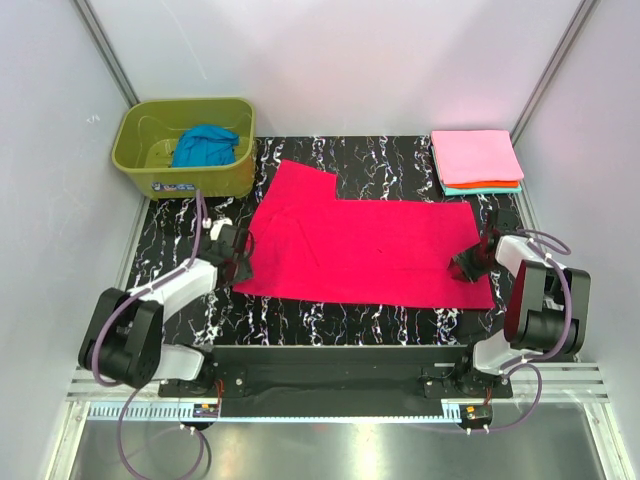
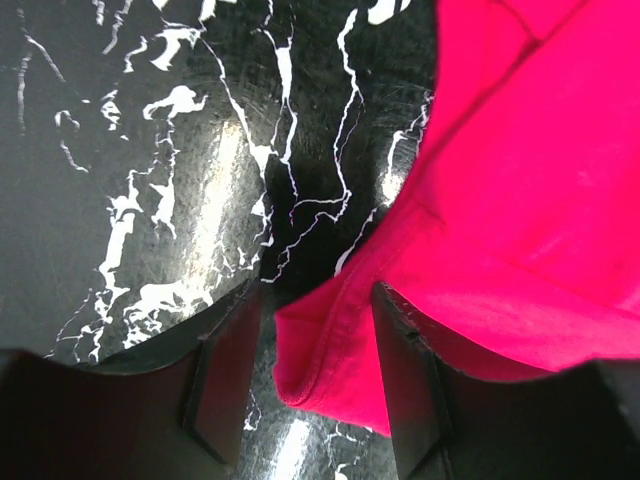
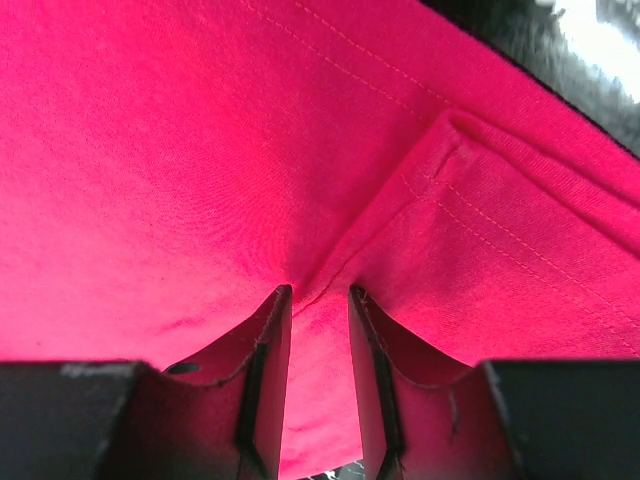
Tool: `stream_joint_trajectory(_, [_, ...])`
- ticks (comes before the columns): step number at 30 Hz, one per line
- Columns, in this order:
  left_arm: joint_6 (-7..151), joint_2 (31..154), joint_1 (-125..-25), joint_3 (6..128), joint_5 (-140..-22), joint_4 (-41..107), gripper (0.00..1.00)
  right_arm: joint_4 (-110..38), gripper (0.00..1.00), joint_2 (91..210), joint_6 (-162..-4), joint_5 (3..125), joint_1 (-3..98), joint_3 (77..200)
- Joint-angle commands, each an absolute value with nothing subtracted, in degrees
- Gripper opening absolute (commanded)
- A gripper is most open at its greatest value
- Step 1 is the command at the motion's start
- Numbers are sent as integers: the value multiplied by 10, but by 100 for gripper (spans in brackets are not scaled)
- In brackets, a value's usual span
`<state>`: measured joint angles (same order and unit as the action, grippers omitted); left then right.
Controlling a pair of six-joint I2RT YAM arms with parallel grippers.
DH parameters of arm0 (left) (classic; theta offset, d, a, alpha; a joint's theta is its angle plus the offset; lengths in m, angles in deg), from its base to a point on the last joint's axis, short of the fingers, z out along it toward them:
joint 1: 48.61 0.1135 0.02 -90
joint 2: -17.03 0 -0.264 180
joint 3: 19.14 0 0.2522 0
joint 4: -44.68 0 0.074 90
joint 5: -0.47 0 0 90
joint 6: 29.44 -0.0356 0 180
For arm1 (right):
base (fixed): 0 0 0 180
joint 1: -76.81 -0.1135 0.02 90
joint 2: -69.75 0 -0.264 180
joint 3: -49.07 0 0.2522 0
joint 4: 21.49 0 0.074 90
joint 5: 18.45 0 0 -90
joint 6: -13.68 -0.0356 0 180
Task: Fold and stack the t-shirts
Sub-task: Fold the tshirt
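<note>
A crimson-red t-shirt (image 1: 370, 245) lies spread on the black marbled table (image 1: 385, 155), one sleeve pointing to the back left. My left gripper (image 1: 240, 262) stands at its near left corner. In the left wrist view its jaws (image 2: 315, 370) are open, with the shirt's (image 2: 520, 200) hemmed corner lying loose between them. At the shirt's right edge my right gripper (image 1: 468, 262) is down on the cloth. The right wrist view shows that gripper (image 3: 318, 300) open over a raised ridge of the shirt (image 3: 200, 150). A folded stack sits at the back right: pink (image 1: 476, 157) over orange (image 1: 485, 184) over teal (image 1: 455, 190).
An olive-green tub (image 1: 180, 175) stands at the back left with a crumpled blue t-shirt (image 1: 205, 146) inside. Grey walls close in the table on three sides. Both arm bases sit on the black rail (image 1: 340, 365) at the near edge.
</note>
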<state>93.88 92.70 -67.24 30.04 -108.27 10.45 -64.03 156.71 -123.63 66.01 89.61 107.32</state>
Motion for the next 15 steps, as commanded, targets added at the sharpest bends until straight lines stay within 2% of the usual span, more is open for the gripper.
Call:
stream_joint_trajectory(1, [940, 951, -670, 334, -1100, 110, 52, -647, 36, 1591, -1200, 710, 909, 1089])
stream_joint_trajectory(5, [931, 919, -671, 368, -1111, 69, 51, -647, 36, 1594, -1193, 685, 911, 1093])
stream_joint_trajectory(9, [930, 893, -671, 447, -1069, 23, 56, -646, 36, 1587, -1188, 689, 911, 1092])
stream_joint_trajectory(11, [939, 894, -672, 463, -1027, -3, 54, -647, 36, 1589, -1185, 698, 913, 1092])
stream_joint_trajectory(15, [990, 910, -681, 421, -962, 23, 49, -646, 36, 1592, -1184, 694, 918, 1092])
